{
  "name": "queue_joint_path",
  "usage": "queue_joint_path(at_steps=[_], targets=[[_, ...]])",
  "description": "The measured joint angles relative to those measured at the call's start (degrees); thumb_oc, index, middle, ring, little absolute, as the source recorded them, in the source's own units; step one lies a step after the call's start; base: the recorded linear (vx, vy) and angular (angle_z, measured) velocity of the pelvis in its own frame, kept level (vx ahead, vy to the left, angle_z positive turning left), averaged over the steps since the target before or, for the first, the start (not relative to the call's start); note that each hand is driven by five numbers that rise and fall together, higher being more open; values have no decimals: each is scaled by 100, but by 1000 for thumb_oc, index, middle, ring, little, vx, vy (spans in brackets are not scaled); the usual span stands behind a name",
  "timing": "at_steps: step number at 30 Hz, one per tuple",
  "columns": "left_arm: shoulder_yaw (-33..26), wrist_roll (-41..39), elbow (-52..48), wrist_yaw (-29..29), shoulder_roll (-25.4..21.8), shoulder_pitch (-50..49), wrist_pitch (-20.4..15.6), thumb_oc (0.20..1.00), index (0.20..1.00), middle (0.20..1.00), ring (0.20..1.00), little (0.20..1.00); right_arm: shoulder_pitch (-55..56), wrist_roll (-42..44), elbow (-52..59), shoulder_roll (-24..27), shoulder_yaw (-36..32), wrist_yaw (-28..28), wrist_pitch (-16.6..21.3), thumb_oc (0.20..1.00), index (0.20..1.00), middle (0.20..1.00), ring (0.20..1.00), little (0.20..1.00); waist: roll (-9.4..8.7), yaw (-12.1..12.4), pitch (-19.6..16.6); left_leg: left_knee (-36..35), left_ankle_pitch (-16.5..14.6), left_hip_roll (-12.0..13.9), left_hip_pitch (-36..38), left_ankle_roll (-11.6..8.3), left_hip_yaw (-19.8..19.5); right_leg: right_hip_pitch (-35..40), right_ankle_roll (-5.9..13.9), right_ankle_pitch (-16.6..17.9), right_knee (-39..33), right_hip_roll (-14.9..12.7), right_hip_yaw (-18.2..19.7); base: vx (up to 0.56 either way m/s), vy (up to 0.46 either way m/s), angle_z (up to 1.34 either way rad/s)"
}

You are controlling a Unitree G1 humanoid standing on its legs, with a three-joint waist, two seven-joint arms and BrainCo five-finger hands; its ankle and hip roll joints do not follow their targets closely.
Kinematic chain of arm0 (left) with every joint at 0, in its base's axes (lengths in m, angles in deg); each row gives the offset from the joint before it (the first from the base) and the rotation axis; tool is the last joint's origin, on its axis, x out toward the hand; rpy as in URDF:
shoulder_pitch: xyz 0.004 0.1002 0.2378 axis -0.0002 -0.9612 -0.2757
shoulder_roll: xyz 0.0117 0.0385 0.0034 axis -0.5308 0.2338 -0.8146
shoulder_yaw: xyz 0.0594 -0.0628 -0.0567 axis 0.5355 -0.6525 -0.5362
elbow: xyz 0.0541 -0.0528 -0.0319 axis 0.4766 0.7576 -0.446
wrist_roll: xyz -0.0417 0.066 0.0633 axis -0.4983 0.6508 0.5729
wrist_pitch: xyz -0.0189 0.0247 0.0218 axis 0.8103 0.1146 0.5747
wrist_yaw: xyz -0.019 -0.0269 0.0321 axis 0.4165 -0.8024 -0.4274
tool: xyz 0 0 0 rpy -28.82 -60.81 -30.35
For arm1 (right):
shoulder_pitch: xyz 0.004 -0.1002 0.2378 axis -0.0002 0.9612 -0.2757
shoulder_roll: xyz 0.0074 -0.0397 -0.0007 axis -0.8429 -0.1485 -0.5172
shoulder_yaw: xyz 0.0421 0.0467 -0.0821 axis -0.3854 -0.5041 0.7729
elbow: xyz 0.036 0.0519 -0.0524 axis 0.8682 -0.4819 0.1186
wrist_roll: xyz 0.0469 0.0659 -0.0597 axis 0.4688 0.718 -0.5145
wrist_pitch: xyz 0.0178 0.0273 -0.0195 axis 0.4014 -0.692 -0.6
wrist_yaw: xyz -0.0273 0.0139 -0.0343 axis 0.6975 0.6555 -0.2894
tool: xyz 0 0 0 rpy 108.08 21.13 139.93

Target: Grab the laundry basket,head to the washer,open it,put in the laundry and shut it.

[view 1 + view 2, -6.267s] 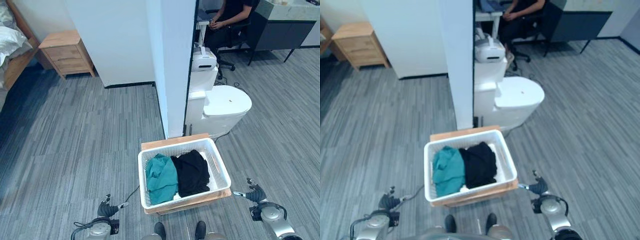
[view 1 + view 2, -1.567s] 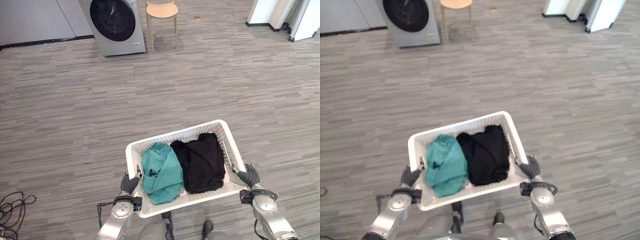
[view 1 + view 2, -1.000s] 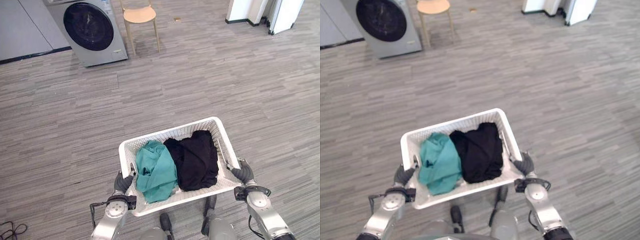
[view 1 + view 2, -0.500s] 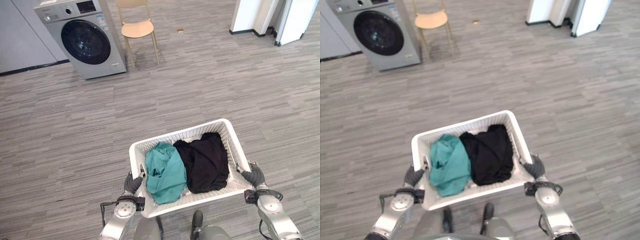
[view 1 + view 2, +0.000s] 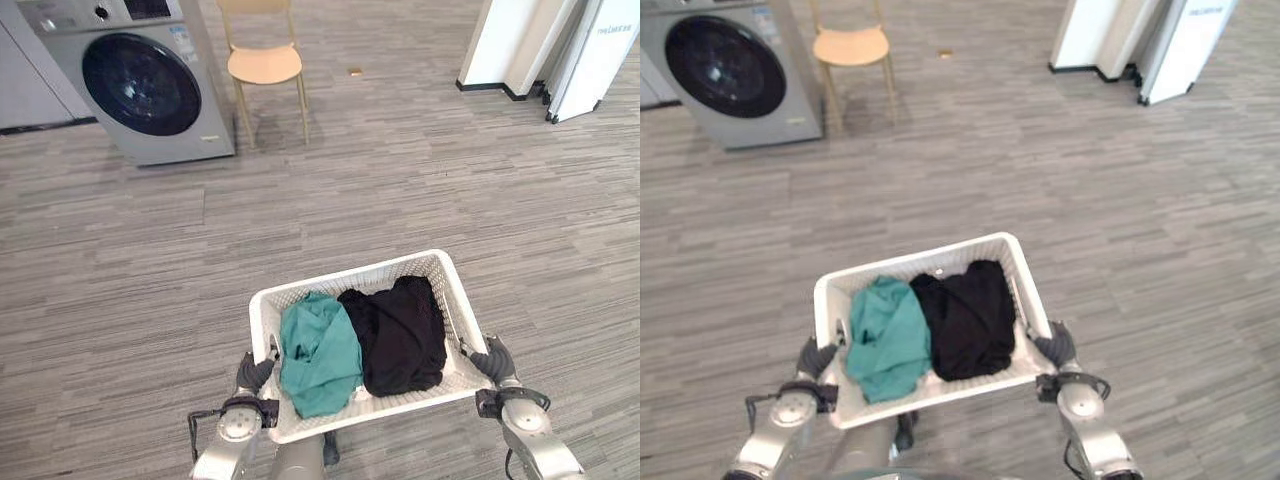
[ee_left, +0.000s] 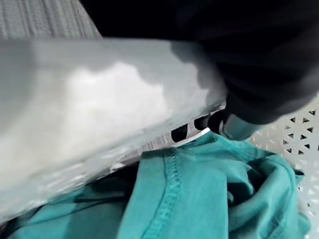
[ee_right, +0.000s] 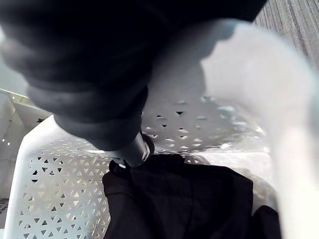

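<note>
I carry a white perforated laundry basket (image 5: pixel 345 280) low in front of me, above the floor. Inside lie a teal garment (image 5: pixel 318 350) on its left and a black garment (image 5: pixel 397 335) on its right. My left hand (image 5: pixel 252 372) is curled over the basket's left rim (image 6: pixel 89 114), with the teal garment (image 6: pixel 189 199) just past its fingers. My right hand (image 5: pixel 490 360) is curled over the right rim, and the black garment (image 7: pixel 184 199) shows beyond it. The grey washer (image 5: pixel 140 80) stands at the far left with its dark round door closed.
A light wooden chair (image 5: pixel 265 62) stands just right of the washer. White partition panels (image 5: pixel 520 45) stand at the far right. Grey plank floor (image 5: pixel 400 180) stretches between the basket and the washer.
The whole picture has shifted: the washer and chair now look larger and nearer. The basket stays held in both hands with the same clothes inside.
</note>
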Motion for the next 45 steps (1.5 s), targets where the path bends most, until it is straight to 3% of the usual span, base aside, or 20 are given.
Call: queue_joint_path(at_steps=[1, 4, 10, 11, 13, 16, 18, 20, 22, 23, 25, 27, 29, 30, 32, 37, 40, 42, 43, 45], targets=[[-25, -2, 0, 0, -89, 72, 0, 200, 200, 200, 200, 200, -77, -2, 3, -70, 11, 0, 0, 200, 200, 200, 200, 200, -6, 32, -5, -57, -197, -120, 215, 124, -15, -610, 38, 33, 1434, -274, 39, 386, 299, 7], [-36, -1, -16, -1, -193, 152, -1, 200, 200, 200, 200, 200, -107, -9, 32, -101, 4, 0, -2, 200, 200, 200, 200, 200, 62, -30, 26, -657, -157, -358, 881, 187, -131, -1456, 103, -358, 2763, -456, 260, 230, 156, 24], [-126, -2, -177, -3, -206, 9, -26, 200, 200, 200, 200, 200, -153, -7, 140, -72, 46, 5, -6, 200, 200, 200, 200, 200, 264, -196, 130, -1047, -539, -486, 1644, 78, -335, -3282, 164, -320, 1639, -202, 280, 330, 84, 28], [-78, 2, -138, 10, -191, -91, -21, 200, 200, 200, 200, 200, 0, -6, 131, -63, 57, 9, -38, 200, 200, 200, 200, 200, 311, -256, 158, -1064, -766, -510, 1908, -119, -374, -3544, 205, 71, 816, -174, -53, 580, -28, 22], [-64, 5, -128, 17, -140, -182, -20, 200, 200, 200, 200, 200, 109, -6, 120, -76, 56, 9, -44, 200, 200, 200, 200, 200, 282, -360, 176, -1024, -967, -601, 2145, -27, -430, -3621, 263, 479, -31, -224, -247, 602, -44, 39], [-60, 11, -31, 23, 45, -268, -22, 200, 200, 200, 200, 200, 217, -2, 92, -66, -20, 16, -49, 200, 200, 200, 200, 200, 234, -379, 165, -685, -1468, -702, 2427, -114, -516, -3645, 282, 769, -726, -295, -418, 474, -61, 37], [-76, 16, 15, 30, 95, -281, -23, 200, 200, 200, 200, 200, 260, -2, 61, -62, -14, 40, -49, 200, 200, 200, 200, 200, 236, -537, 133, -716, -1707, -667, 2852, -304, -862, -3479, 226, 987, -570, -276, -327, 666, -156, 67], [-73, 18, 34, 30, 247, -286, -9, 200, 200, 200, 200, 200, 252, -1, 56, 59, -36, 48, -51, 200, 200, 200, 200, 200, 500, -584, 73, -750, -1840, -381, 3099, -533, -1068, -3289, -7, 1557, -425, -82, -224, 584, -224, 58], [-48, 20, 35, 30, 257, -258, 0, 200, 200, 200, 200, 200, 223, 4, 32, 117, -26, 62, -58, 200, 200, 200, 200, 200, 583, -682, 67, -442, -1727, -123, 3236, -801, -1261, -3008, -319, 1745, -155, 43, -169, 542, -321, 77], [-8, 21, 22, 29, 306, -274, 1, 200, 200, 200, 200, 200, 202, 18, -23, 171, -82, 90, -45, 200, 200, 200, 200, 200, 627, -634, -12, 854, -1657, 125, 2949, -901, -1221, -2757, -733, 1470, 251, 220, -286, 436, -312, 35], [-67, 16, 6, 28, 292, -324, -3, 200, 200, 200, 200, 200, 34, 18, -19, 262, -5, 134, 8, 200, 200, 200, 200, 200, 684, -482, -78, 2755, -1285, 528, 2108, -1018, -1139, -2489, -917, 1191, 179, 440, -221, 312, -195, -21], [-83, 11, -109, 29, 264, -233, -4, 200, 200, 200, 200, 200, -78, 19, -11, 262, -41, 134, 8, 200, 200, 200, 200, 200, 601, -353, -86, 3621, -1424, 715, 1345, -952, -1077, -2299, -1073, 1068, -57, 557, -116, 269, -64, -28], [-86, 11, -159, 32, 203, -164, -4, 200, 200, 200, 200, 200, -172, 23, 2, 249, -69, 133, 7, 200, 200, 200, 200, 200, 373, -322, -32, 3145, -1662, 587, 777, -952, -901, -1989, -1024, 1019, -331, 531, 2, 385, -14, -17], [-85, 10, -158, 34, 207, -157, -4, 200, 200, 200, 200, 200, -173, 23, 6, 204, -70, 133, 1, 200, 200, 200, 200, 200, 210, -307, 44, 2391, -1718, 493, 632, -868, -797, -1669, -981, 1024, -586, 518, 74, 220, 27, -29], [-85, 9, -160, 45, 185, -213, -5, 200, 200, 200, 200, 200, -150, 22, 23, 216, -28, 133, 10, 200, 200, 200, 200, 200, 160, -262, 47, 1652, -1614, 367, 278, -909, -808, -1461, -899, 933, -703, 537, 149, 281, 48, -33], [-72, 11, -15, 88, 255, -204, 1, 200, 200, 200, 200, 200, -41, 24, -122, 216, -20, 124, -7, 200, 200, 200, 200, 200, 331, -197, 174, -383, -580, 434, -292, -1006, -946, -530, -589, 491, -1094, 761, 89, 429, 100, -27], [-56, 15, 8, 108, 252, -269, 12, 200, 200, 200, 200, 200, 74, 27, -106, 225, -16, 121, -11, 200, 200, 200, 200, 200, 344, -91, 156, -360, -428, 416, -306, -890, -389, -56, -367, 103, -1094, 634, 79, 492, 228, -11], [-74, 15, 7, 151, 212, -258, 19, 200, 200, 200, 200, 200, 100, 27, -100, 186, -10, 121, -30, 200, 200, 200, 200, 200, 321, -23, 134, -184, 77, 326, -173, -512, -200, 63, -64, -190, -770, 460, 163, 364, 185, -9], [-72, 15, 2, 158, 188, -245, 19, 200, 200, 200, 200, 200, 98, 26, -92, 158, -20, 121, -30, 200, 200, 200, 200, 200, 282, -15, 121, -129, 89, 242, -140, -495, -166, 61, -48, -199, -656, 332, 163, 445, 251, -11], [-94, 15, -12, 160, 89, -188, 21, 200, 200, 200, 200, 200, 31, 24, -100, 84, -6, 123, -56, 200, 200, 200, 200, 200, 266, 22, 113, 160, -105, 29, 41, -191, -152, -157, -7, -244, 342, -56, 277, 426, 282, -17]])
